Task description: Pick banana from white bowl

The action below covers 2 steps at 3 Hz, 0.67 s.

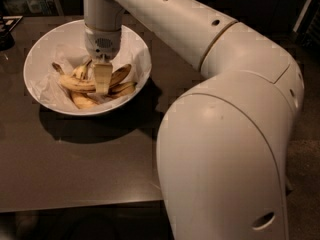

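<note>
Down inside the white bowl [46,43] we find the banana [74,84], the longest of the lot. It lies nearly level across the middle, one end pointing left and its body running right, behind the gripper [102,86]. It rests on the crinkled liner [134,51] and against the other bananas [84,102], shorter ones that lie in front of and just behind it, touching it.

The gripper hangs straight down from above. Its pale lower end crosses the front of the banana near the middle, so the two overlap from where we look. We cannot tell whether it grips the fruit or merely stands before it, but it is partly open and still closing.

Above it, the round wrist [102,39] with a small grille sits over the back half of the bowl. From there the arm [165,14] climbs to the top edge, then sweeps right and down into a big rounded cream housing [225,149] that fills the lower right of our view.

The bowl stands on a dark brown table [75,169], toward its far left part, and its shadow [100,129] falls toward us. At the left edge we make out a dark object [5,36] on the table, too cut off to name.
</note>
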Each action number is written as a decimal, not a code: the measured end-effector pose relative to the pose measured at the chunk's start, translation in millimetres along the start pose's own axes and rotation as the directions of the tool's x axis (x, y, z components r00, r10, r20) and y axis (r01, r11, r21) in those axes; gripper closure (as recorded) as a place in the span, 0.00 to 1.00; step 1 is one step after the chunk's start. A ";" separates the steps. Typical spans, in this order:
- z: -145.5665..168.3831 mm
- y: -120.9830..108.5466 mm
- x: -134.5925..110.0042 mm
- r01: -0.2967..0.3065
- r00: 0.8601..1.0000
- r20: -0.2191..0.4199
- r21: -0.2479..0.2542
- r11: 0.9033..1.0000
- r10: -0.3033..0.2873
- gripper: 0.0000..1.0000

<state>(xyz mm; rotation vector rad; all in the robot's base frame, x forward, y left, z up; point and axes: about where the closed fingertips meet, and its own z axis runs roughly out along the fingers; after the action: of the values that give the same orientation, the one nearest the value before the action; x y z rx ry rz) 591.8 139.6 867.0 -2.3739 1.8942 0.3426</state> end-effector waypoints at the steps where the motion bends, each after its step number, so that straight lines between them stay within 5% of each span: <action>1: 0.0 0.0 0.0 0.000 1.000 0.000 0.000 1.000 0.000 0.91; 2: -6.9 3.2 -2.5 -0.003 1.000 0.027 0.054 0.999 0.002 1.00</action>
<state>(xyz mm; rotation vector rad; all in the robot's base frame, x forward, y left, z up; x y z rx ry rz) 589.0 139.9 874.5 -2.3211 1.8708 0.3176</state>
